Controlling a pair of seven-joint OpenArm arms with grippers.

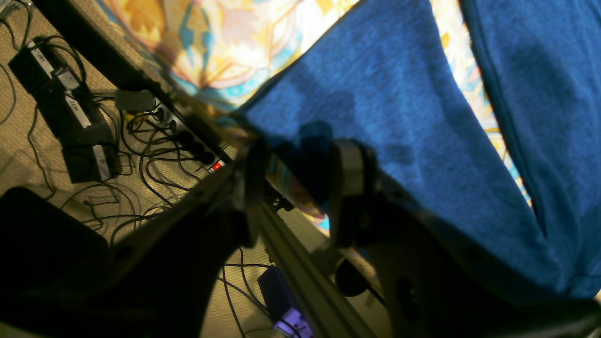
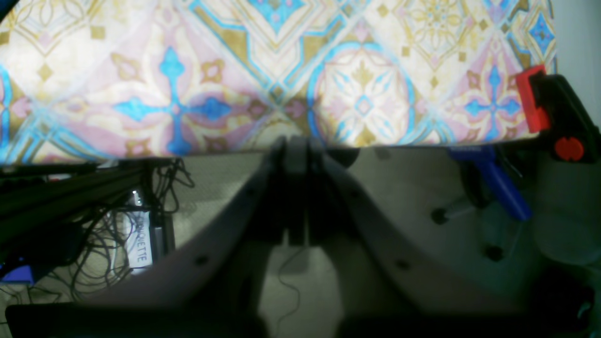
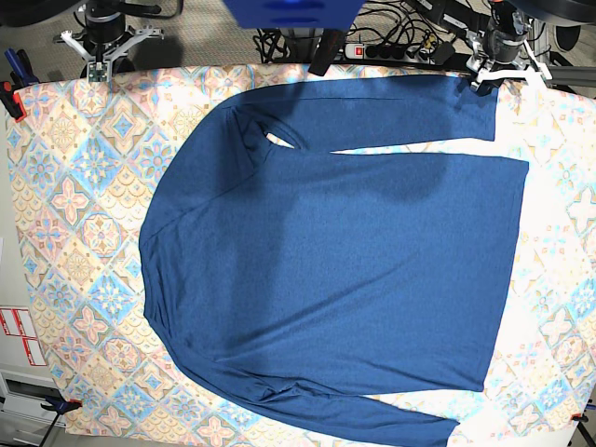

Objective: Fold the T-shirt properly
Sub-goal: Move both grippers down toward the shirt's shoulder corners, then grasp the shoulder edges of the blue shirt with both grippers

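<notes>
The dark blue long-sleeved T-shirt [image 3: 335, 251] lies spread flat on the patterned tablecloth [image 3: 84, 233], collar to the left, one sleeve along the far edge and one along the near edge. My left gripper [image 3: 480, 79] is at the far sleeve's cuff. In the left wrist view the left gripper [image 1: 298, 183] stands open, with the cuff's edge of the T-shirt [image 1: 399, 94] between its fingers at the table's edge. My right gripper [image 2: 296, 145] is shut and empty at the tablecloth's [image 2: 188, 70] edge, and shows at the far left corner [image 3: 96, 67], away from the shirt.
A red and black clamp [image 2: 530, 98] grips the table edge by the right gripper; another sits at the left edge [image 3: 11, 93]. A power strip [image 1: 188, 136] and cables lie on the floor behind the table. A blue object [image 3: 293, 14] hangs at top centre.
</notes>
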